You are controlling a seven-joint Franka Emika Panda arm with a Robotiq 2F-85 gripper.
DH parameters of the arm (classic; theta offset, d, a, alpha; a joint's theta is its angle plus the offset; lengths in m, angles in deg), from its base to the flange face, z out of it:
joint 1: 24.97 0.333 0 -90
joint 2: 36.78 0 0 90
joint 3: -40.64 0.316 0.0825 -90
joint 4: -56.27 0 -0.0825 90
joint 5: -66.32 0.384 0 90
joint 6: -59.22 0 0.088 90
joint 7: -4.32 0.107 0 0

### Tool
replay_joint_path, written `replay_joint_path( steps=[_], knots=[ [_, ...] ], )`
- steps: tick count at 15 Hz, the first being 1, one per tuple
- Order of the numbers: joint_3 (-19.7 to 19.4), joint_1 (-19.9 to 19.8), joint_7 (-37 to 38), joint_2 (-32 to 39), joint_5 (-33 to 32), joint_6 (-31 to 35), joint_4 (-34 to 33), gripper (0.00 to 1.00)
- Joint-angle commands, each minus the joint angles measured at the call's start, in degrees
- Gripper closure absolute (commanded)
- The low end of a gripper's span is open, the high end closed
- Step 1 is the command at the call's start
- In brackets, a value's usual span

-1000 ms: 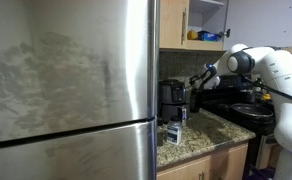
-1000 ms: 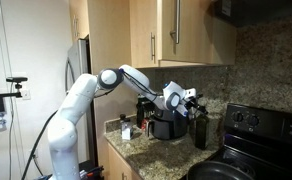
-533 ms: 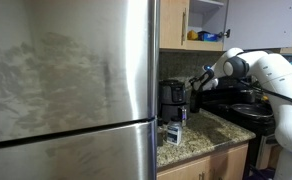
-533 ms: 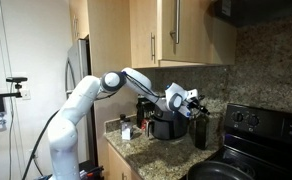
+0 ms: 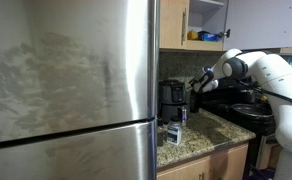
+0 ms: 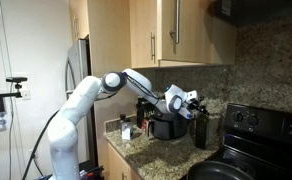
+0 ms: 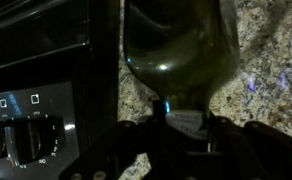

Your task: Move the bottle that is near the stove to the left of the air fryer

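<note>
The dark bottle [image 6: 201,133] stands upright on the granite counter, between the black air fryer [image 6: 166,126] and the stove [image 6: 254,135]. My gripper [image 6: 195,104] reaches in over its top. In the wrist view the bottle [image 7: 176,45] fills the upper middle, and its narrow neck with a pale label runs down between my gripper's [image 7: 176,124] fingers, which are shut on it. The stove's knobs and panel [image 7: 31,115] lie to its left there. In an exterior view the gripper [image 5: 198,84] hangs just right of the air fryer [image 5: 171,98].
A large stainless fridge [image 5: 66,90] fills the near side. A small blue-and-white capped bottle [image 5: 172,132] stands at the counter's [image 5: 201,130] front, with small jars [image 6: 126,128] near the fridge. Wooden cabinets [image 6: 181,30] hang overhead. Pots sit on the stove [image 5: 244,108].
The gripper's jaws have closed from wide open onto the bottle's neck. The arm has settled slightly lower, and the bottle has stayed in place.
</note>
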Motion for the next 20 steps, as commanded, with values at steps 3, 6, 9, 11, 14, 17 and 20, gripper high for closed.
replay_joint_path(
  steps=[3,6,9,11,14,17,20],
  knots=[
    [-0.9,2.0,-0.5,-6.6,-0.7,3.4,9.9,0.89],
    [0.2,2.0,-1.0,-11.6,-1.0,4.3,15.9,0.89],
    [-0.3,2.7,-1.0,-15.5,-1.3,4.6,21.0,0.89],
    [-0.4,2.9,-1.3,-17.7,-1.8,4.8,24.3,0.89],
    [-0.5,3.3,-2.5,-21.9,-3.7,6.4,30.8,0.89],
    [-0.7,3.1,-3.8,-26.5,-6.4,7.7,37.1,0.89],
    [-0.4,2.6,-4.9,-31.7,-9.0,5.9,42.8,0.89]
  ],
)
